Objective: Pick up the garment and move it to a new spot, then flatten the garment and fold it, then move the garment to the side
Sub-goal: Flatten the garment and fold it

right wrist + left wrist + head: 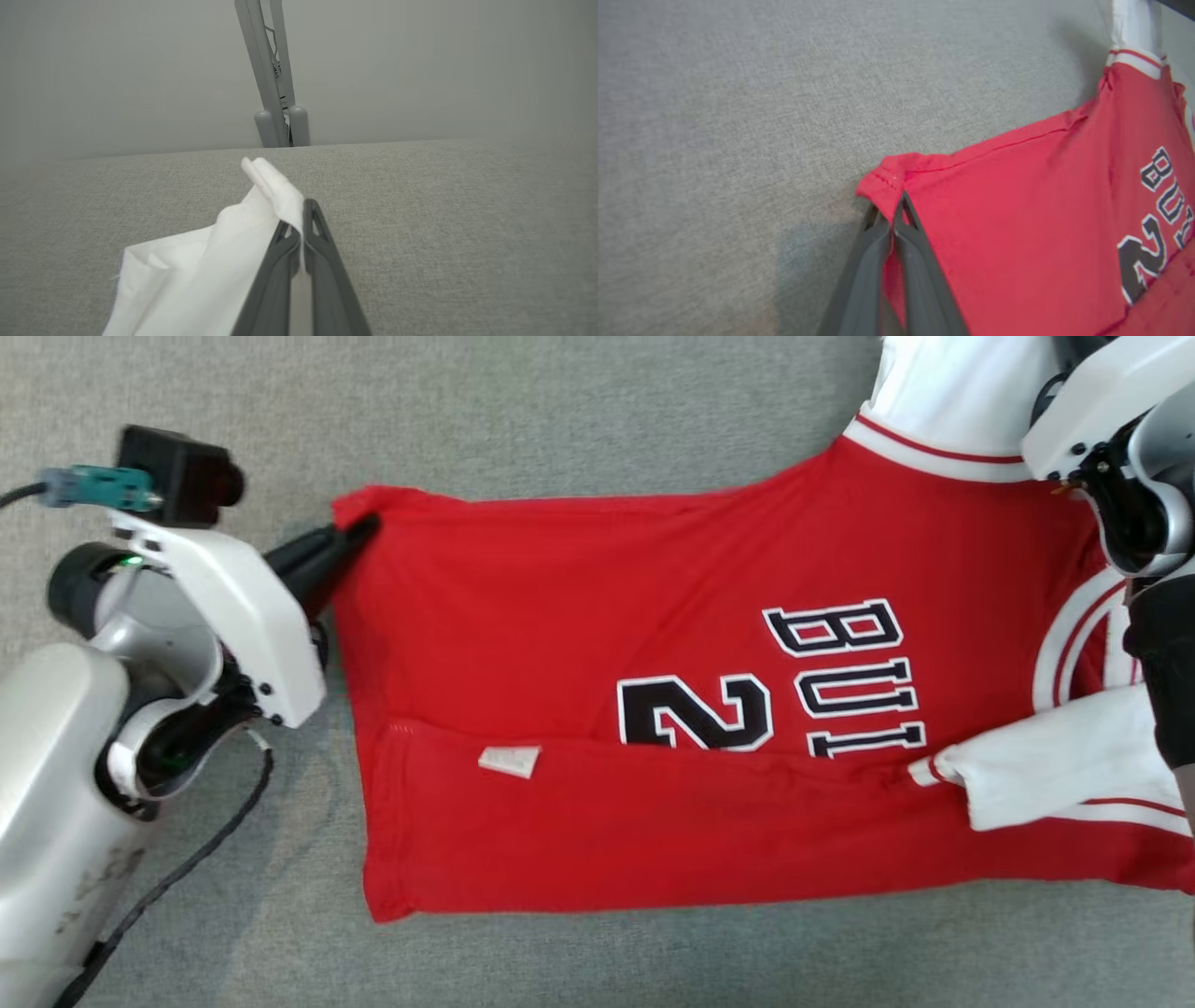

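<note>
Left side first: my left fingers (322,555) are pinched together on the hem corner (885,179) of the red jersey (579,616). From my left wrist the two dark fingers meet with the red cloth caught between them, the stitched edge bunching just past the tips.

Over on the right, my right fingers (322,280) are closed too, clamped on a fold of white cloth (275,186) that pokes up above the tips. The rest of that white cloth drapes down to the left of the fingers. From the head, my right arm (1102,411) sits at the top right, over the white end of the jersey.

The jersey lies stretched across the grey table (560,420), hem to my left and collar end to my right. Its near long side is folded up over the front. The fold cuts off the bottom of the black number 2 (695,709) and the letters beside it. A small white label (511,761) shows on that folded strip. A white sleeve (1055,775) lies across the red at the lower right.

A black cable (187,868) trails across the table below my left arm. Beyond the far table edge, from my right wrist, a grey post (266,70) stands against a pale wall.
</note>
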Available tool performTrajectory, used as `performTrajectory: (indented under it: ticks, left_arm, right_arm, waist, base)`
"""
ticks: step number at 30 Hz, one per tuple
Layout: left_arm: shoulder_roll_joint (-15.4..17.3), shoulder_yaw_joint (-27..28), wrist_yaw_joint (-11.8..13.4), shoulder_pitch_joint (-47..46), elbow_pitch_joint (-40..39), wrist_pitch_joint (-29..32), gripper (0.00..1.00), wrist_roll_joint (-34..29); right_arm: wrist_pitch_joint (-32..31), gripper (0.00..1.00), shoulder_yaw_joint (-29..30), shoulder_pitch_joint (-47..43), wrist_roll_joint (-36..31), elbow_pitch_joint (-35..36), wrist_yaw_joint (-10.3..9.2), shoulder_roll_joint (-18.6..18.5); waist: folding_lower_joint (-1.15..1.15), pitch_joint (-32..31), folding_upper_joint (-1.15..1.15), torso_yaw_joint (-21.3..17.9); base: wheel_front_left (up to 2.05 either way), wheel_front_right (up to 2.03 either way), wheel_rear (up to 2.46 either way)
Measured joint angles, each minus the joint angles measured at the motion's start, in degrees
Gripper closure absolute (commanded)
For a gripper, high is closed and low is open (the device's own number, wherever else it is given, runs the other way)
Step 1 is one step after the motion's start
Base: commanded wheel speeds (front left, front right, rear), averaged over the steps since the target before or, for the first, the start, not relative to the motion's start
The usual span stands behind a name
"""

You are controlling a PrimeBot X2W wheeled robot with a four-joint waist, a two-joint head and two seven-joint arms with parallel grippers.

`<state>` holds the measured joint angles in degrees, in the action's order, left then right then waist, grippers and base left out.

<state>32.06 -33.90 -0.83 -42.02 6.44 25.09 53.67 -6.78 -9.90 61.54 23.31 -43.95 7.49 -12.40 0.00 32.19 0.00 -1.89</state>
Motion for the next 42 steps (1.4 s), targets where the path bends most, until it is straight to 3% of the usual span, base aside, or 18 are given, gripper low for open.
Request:
performTrajectory:
  ticks: [11, 17, 19, 23, 31, 32, 33, 34, 39, 42]
  left_arm:
    - [5.1, 4.5, 3.8, 7.1, -7.3, -3.2, 1.00, 1.4]
    - [6.8, 4.3, 6.3, 16.3, -15.2, -5.3, 1.00, 1.8]
    - [8.1, 6.0, 9.3, 24.0, -20.2, -7.6, 1.00, 3.6]
    - [9.2, 9.8, 13.0, 33.5, -23.1, -11.5, 1.00, 6.8]
    - [8.2, 11.6, 13.9, 38.3, -22.9, -14.2, 1.00, 9.6]
    - [8.2, 11.4, 13.7, 38.3, -22.4, -14.0, 0.93, 9.6]
    - [8.2, 11.3, 13.7, 38.3, -22.0, -14.0, 0.57, 9.6]
    - [8.2, 11.3, 13.7, 38.3, -21.6, -13.9, 0.00, 9.6]
    - [9.1, 10.6, 14.6, 40.0, -17.9, -13.8, 0.00, 8.3]
    - [9.8, 10.7, 15.6, 42.4, -17.0, -18.1, 0.00, 4.9]
  right_arm:
    - [2.4, 1.00, -4.7, -9.5, 9.5, 12.9, 0.00, -5.7]
    - [3.3, 1.00, -5.7, -21.8, 12.2, 23.9, 0.01, -7.7]
    - [3.3, 1.00, -4.2, -31.3, 13.1, 30.5, 0.00, -8.2]
    - [2.4, 1.00, -2.7, -41.1, 12.7, 35.8, -0.01, -6.8]
    - [1.5, 1.00, -0.9, -48.2, 11.7, 38.6, -0.01, -1.5]
    - [1.3, 0.97, -0.8, -48.5, 11.5, 38.7, -0.01, -1.2]
    - [0.7, 0.59, -0.7, -48.7, 11.2, 38.5, -0.01, -1.1]
    - [0.4, 0.00, -0.7, -49.0, 10.5, 38.4, -0.01, -1.1]
    - [-1.2, 0.00, -1.0, -49.9, 8.2, 37.6, 0.00, -0.9]
    - [-2.9, 0.00, 0.1, -51.1, 7.9, 38.2, 0.00, -2.3]
  waist:
    - [0.00, -5.0, 0.00, -3.8]
    - [0.00, -7.6, 0.00, -5.4]
    - [0.00, -9.2, 0.00, -6.4]
    - [0.00, -10.3, 0.00, -8.1]
    - [0.00, -11.9, 0.00, -9.3]
    - [0.00, -12.0, 0.00, -9.5]
    - [0.00, -12.1, 0.00, -9.6]
    - [0.00, -12.2, 0.00, -9.8]
    - [0.00, -13.0, 0.00, -10.5]
    - [0.00, -13.6, 0.00, -10.9]
  base:
    - [0.00, 0.00, 0.00]
    - [0.00, 0.00, 0.00]
    - [0.00, 0.00, 0.00]
    - [0.00, 0.00, 0.00]
    - [0.00, 0.00, 0.00]
    - [0.00, 0.00, 0.00]
    - [0.00, 0.00, 0.00]
    - [0.00, 0.00, 0.00]
    - [0.00, 0.00, 0.00]
    - [0.00, 0.00, 0.00]
